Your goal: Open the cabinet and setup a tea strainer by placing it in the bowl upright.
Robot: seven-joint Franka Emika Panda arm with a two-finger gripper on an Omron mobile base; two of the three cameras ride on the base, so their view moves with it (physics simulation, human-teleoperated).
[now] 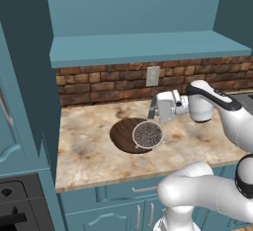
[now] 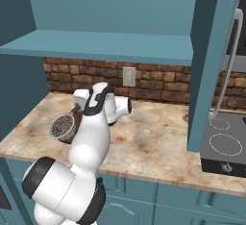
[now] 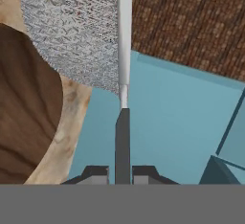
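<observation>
I see no brand, label or lettering anywhere that I can read — the wall outlet (image 1: 152, 76) on the brick is plain. My gripper (image 1: 152, 110) is nearly closed, pinched on the thin dark handle of the tea strainer (image 1: 147, 134); in the hand view that handle runs straight up from between my fingertips (image 3: 98, 172) to the mesh basket. From the left base view the strainer hangs with its mesh face tipped toward the camera, at the right edge of the wooden bowl (image 1: 124, 134), which sits on the marbled counter (image 1: 89, 151); I cannot tell whether the rim touches the bowl. The right base view hides most of the bowl behind my arm, but shows the strainer's side profile and, further right, an open cabinet (image 2: 211, 60) door with its long silver bar handle, and a stovetop (image 2: 223, 147) — things the left view leaves out. The hand view adds the bowl's wood grain close up, just beside the mesh.
</observation>
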